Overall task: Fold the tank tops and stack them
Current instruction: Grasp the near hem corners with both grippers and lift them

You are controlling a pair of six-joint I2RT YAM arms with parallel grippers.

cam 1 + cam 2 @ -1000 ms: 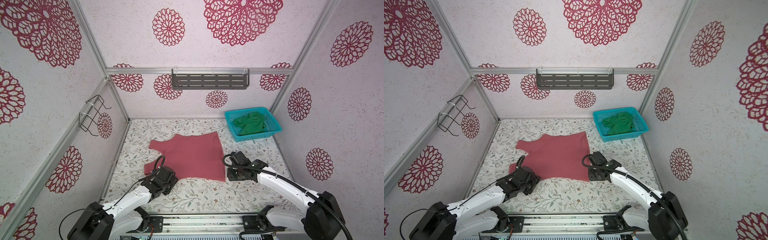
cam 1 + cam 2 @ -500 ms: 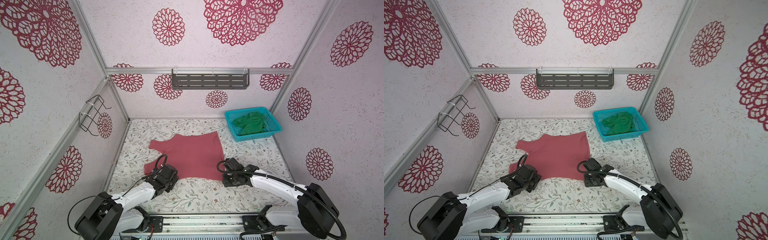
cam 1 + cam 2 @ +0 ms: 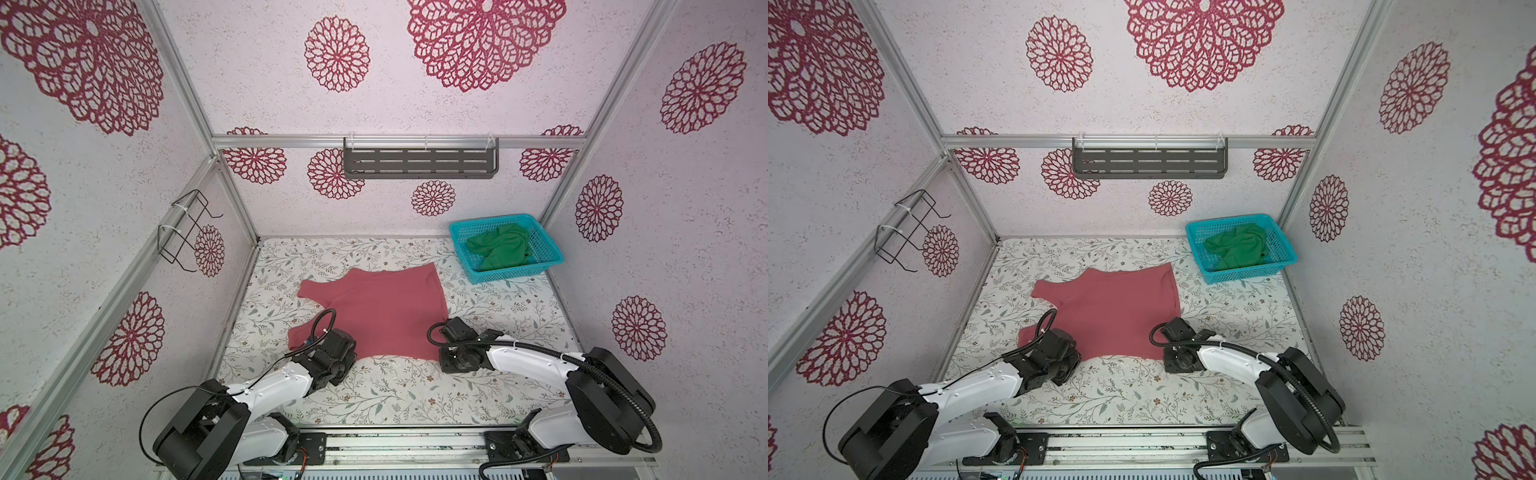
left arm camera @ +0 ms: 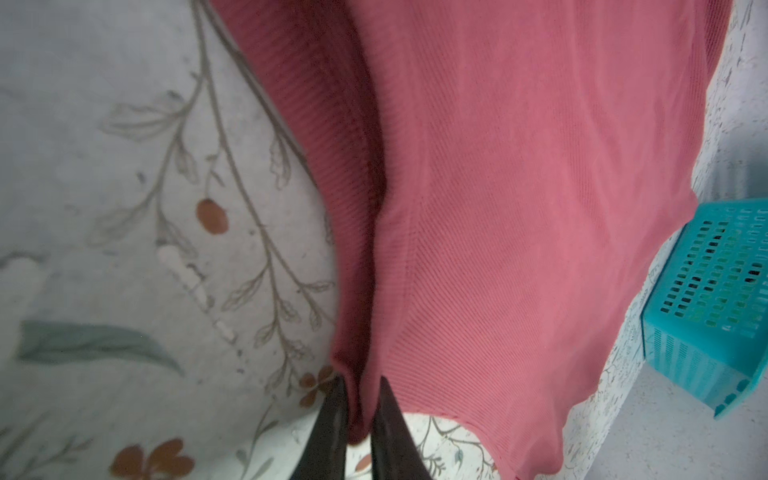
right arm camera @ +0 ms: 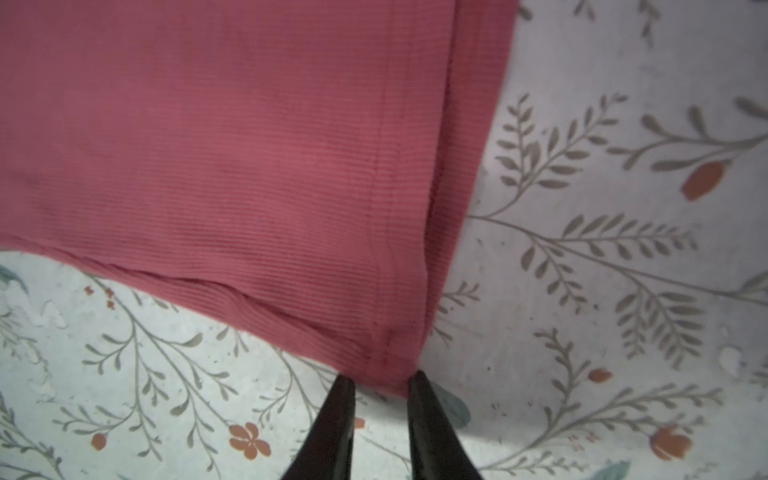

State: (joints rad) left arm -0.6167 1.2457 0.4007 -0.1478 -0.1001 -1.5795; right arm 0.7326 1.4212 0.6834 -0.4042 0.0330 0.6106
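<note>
The pink tank top (image 3: 386, 316) (image 3: 1117, 311) lies spread flat on the flowered table. My left gripper (image 4: 360, 380) (image 3: 338, 347) sits at its near left edge, shut on a bunched fold of the pink cloth. My right gripper (image 5: 382, 376) (image 3: 446, 353) is at the near right corner, its fingertips (image 5: 417, 384) closed in on the tip of that corner. The green tank top (image 3: 498, 249) (image 3: 1237, 249) lies crumpled in the turquoise basket (image 3: 515, 276) at the back right.
A grey slotted shelf (image 3: 419, 162) hangs on the back wall and a black wire rack (image 3: 187, 228) on the left wall. The basket (image 4: 706, 316) stands against the right wall. Bare flowered table (image 3: 395, 395) runs along the front.
Both grippers have closed on the pink tank top's near edge. The right gripper has moved left and nearer to the corner; the left has crept up to the cloth.
</note>
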